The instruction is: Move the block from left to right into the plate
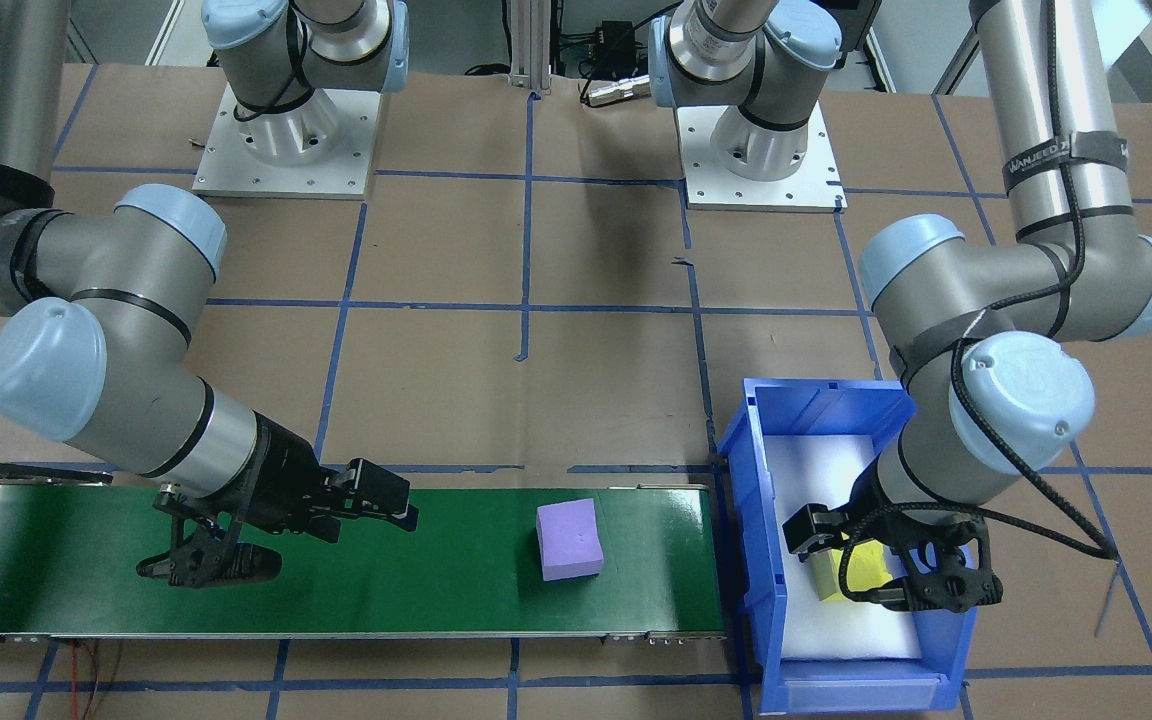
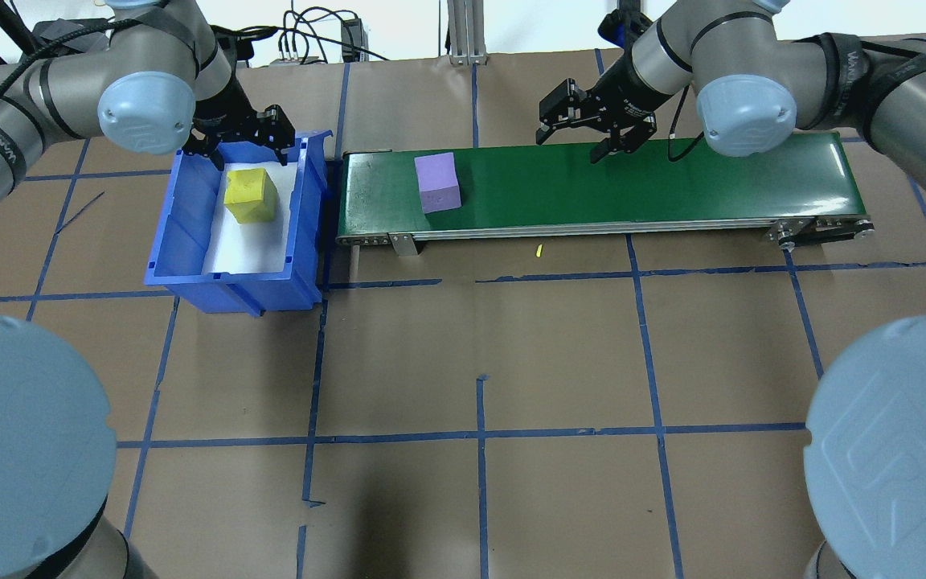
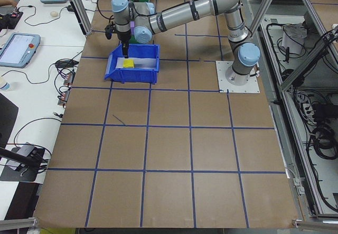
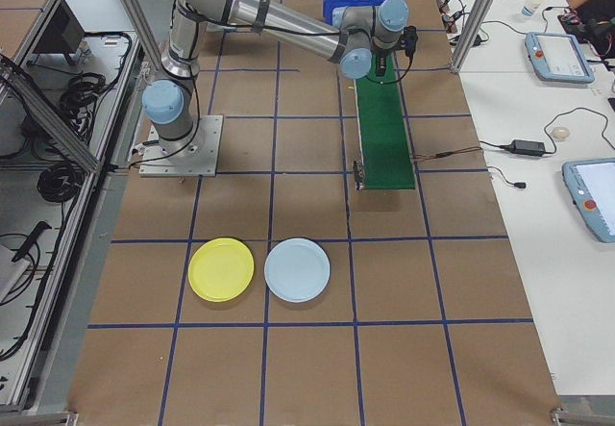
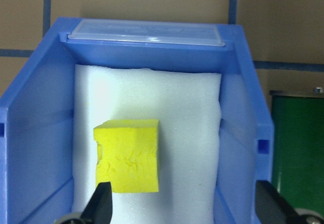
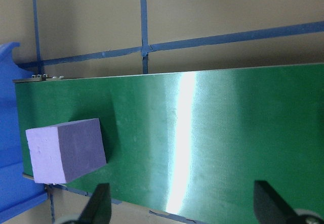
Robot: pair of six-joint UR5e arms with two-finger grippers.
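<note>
A purple block (image 2: 438, 182) lies on the green conveyor belt (image 2: 632, 185) near its end beside the blue bin (image 2: 190, 233). My right gripper (image 2: 616, 145) hovers open over the belt, well away from the purple block (image 6: 66, 149). Inside the bin, a yellow block (image 5: 129, 155) rests on white foam. My left gripper (image 5: 185, 206) hangs open just above it, fingers spread wider than the block and holding nothing. A yellow plate (image 4: 221, 269) and a light blue plate (image 4: 297, 269) lie side by side on the table, a short way off the belt's end.
The bin's walls (image 5: 243, 107) stand close on both sides of the left gripper. The belt (image 4: 382, 128) runs from the bin toward the plates' end of the table. A small yellow scrap (image 2: 538, 251) lies on the brown paper in front of the belt.
</note>
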